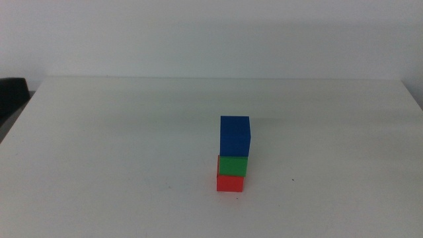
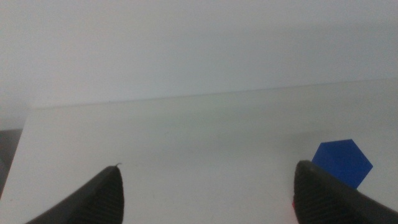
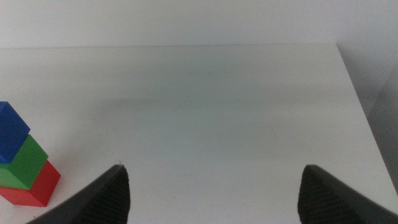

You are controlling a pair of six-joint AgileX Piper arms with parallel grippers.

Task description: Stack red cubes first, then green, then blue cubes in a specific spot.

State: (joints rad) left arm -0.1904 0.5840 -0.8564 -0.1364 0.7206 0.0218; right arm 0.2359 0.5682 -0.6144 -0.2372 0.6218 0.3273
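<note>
Cubes stand in one short tower on the white worktop [image 1: 99, 145], a little right of its middle and toward the near side. From the overhead camera the red cube [image 1: 230, 182] sits at the bottom, flat on the worktop. The green cube [image 1: 233, 164] rests on it, shifted a touch to the right so a thin red strip shows along its left edge. The blue cube [image 1: 235, 136] tops the stack, again nudged slightly right of the green one. All three faces are plain matte colour; I can read no brand, label or writing on any of them, nor anywhere on the worktop. Just to the right of the tower's base lies a tiny dark dot [image 1: 292, 180]. The spot under the stack is covered by the red cube, so any mark there cannot be seen.

Just the dark tip of one arm reaches into the overhead picture, at the left edge. The left gripper [image 2: 208, 193] hangs released, jaws spread wide with bare worktop between them, the blue cube showing just past one jaw. The right gripper [image 3: 214, 193] is likewise spread and holding nothing, with the tower well off to one side. Farther back, a pale wall [image 1: 211, 33] rises behind the worktop's far edge.
</note>
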